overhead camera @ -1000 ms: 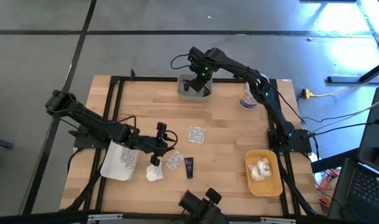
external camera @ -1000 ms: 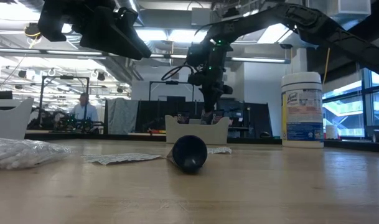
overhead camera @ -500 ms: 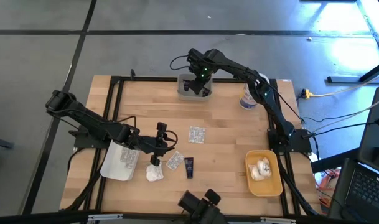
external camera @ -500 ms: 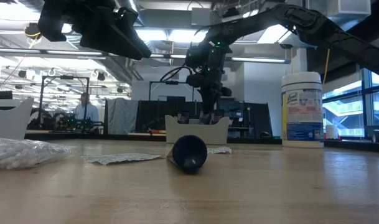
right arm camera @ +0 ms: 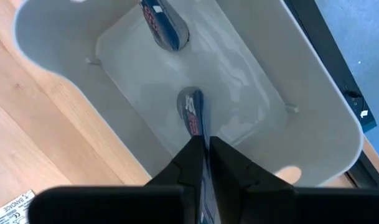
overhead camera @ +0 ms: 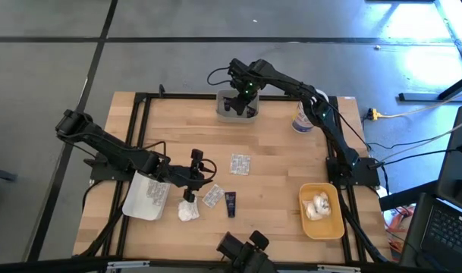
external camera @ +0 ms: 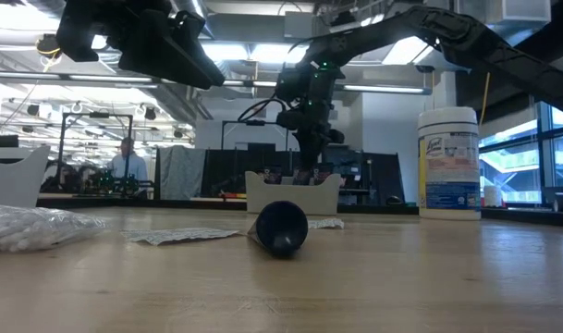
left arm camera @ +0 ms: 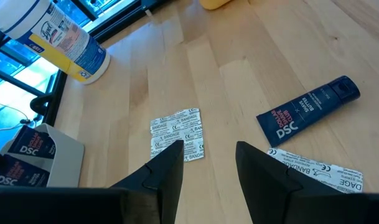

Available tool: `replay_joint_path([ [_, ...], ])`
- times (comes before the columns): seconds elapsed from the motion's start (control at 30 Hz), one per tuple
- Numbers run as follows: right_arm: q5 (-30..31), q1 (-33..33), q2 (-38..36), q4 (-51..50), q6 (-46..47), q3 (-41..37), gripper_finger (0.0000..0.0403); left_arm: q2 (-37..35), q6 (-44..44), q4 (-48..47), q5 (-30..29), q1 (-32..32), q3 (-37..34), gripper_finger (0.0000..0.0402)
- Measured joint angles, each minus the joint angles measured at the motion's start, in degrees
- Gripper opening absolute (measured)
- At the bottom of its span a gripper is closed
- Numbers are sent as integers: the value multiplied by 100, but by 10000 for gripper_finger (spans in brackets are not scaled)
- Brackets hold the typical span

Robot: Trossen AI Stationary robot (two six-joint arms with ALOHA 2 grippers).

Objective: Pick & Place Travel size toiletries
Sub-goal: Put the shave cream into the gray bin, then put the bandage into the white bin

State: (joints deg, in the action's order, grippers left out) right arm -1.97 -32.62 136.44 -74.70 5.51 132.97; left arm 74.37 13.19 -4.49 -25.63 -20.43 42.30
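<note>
a: right wrist view, item one: right hand [right arm camera: 205,163], fingers pressed on a dark tube [right arm camera: 194,115] that hangs upright into the grey tray [right arm camera: 313,81]. a second dark tube [right arm camera: 163,25] stands leaning on that tray's wall.

b: tray location?

a: high view: far edge of the desk [overhead camera: 276,186], middle; the white jar with blue label [overhead camera: 303,119] stands near it, toward the right arm's side.

b: item two?

a: left hand [left arm camera: 205,171], fingers spread, nothing between them, hovering over the near-left part of the desk. left wrist view: a silvery packet [left arm camera: 177,132] lies ahead of the fingers, another packet [left arm camera: 320,174] just beside one finger, a dark tube marked dsc [left arm camera: 307,112] off to the right, just beyond that second packet.

b: remaining stock?

a: high view: white puffy bundle [overhead camera: 188,212] on the desk below the left hand; white tray [overhead camera: 146,196] with packets beside it; yellow tray [overhead camera: 322,211] holding white bundles, near right.
</note>
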Motion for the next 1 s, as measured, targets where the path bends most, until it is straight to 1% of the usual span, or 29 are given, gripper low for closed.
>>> replay_joint_path([
  [0.2, -1, 0, 0, 9, -1, 0, 21, 0, 0, 0, 2, 0, 0, 143],
  [0.37, -47, 0, 0, 4, -27, 0, 24, -1, 0, 0, 2, 0, 0, 143],
  [0.53, -70, 3, 0, 2, -40, 0, 44, 0, 0, -2, 2, 0, 0, 143],
  [0.7, -427, 4, -22, -7, -132, 0, 72, -2, 0, 0, 2, 1, 0, 143],
  [0.8, -473, 7, -103, -9, -154, 0, 86, -2, 0, 0, 2, 1, 0, 143],
  [1.0, -469, 6, -363, -9, -211, 0, 98, 0, 0, 0, 1, 0, 0, 143],
])
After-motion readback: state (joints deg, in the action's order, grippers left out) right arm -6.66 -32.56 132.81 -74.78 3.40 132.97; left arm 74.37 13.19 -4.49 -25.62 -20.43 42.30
